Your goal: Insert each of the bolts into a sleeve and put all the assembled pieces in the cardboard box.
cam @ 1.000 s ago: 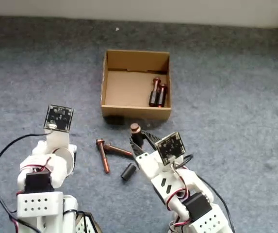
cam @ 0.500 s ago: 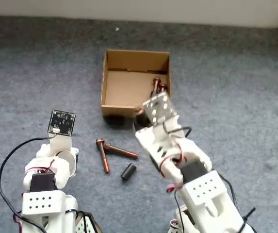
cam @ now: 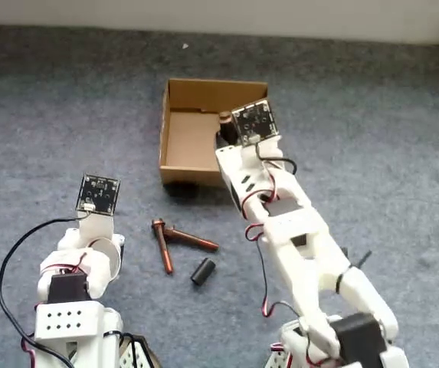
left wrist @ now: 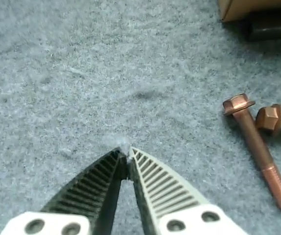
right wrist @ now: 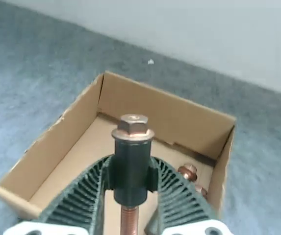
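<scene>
My right jaws pinch the stiff, likely slick black cylindrical sleeve (right wrist: 130, 171) mid-body, copper bolt (right wrist: 133, 128) inside, above the brown cardboard box (right wrist: 174, 117).

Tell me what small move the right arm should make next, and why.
Probably lower a little and open the right gripper: it holds a sleeved bolt over the cardboard box, where other assembled pieces already lie, so release looks due.

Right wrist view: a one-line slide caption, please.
Right claw grips a sleeved bolt over the cardboard box, with other bolt heads showing in one corner.
</scene>
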Motion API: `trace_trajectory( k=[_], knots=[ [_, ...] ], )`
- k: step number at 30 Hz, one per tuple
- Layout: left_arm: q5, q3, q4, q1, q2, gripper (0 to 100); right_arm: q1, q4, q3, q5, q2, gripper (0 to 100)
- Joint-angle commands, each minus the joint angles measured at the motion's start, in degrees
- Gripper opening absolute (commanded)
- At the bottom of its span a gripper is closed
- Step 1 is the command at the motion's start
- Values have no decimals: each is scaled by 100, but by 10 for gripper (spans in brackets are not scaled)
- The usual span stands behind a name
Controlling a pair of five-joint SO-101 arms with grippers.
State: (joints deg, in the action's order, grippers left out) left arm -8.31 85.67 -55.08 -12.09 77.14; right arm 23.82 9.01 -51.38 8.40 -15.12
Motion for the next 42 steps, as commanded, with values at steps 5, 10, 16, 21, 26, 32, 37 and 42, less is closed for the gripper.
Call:
trace_trajectory(
  k=[5, 10, 16, 21, 26, 32, 37, 42],
  knots=[
    [-26, -40, 105, -48, 57, 7, -48, 1007, 1244, 18, 1578, 9],
    [-26, -40, 114, -40, 57, 7, -48, 998, 1640, 18, 2308, 10],
    [-26, -40, 114, -40, 57, 7, -48, 215, 1692, 18, 2378, 90],
    [-35, -40, 114, -40, 57, 7, -48, -708, 1947, 9, 2360, 142],
    [-35, -66, 114, -75, 57, 6, -22, -1982, 2018, 35, 1516, 142],
    [-35, -92, 114, -163, 57, 6, 382, -4356, 2018, 35, -382, 142],
    [-26, -215, 114, -558, 57, 6, 875, -6070, 2009, 44, -1393, 142],
    [-18, -242, 114, -875, 57, 7, 1288, -6941, 1956, 44, -1429, 142]
  ],
)
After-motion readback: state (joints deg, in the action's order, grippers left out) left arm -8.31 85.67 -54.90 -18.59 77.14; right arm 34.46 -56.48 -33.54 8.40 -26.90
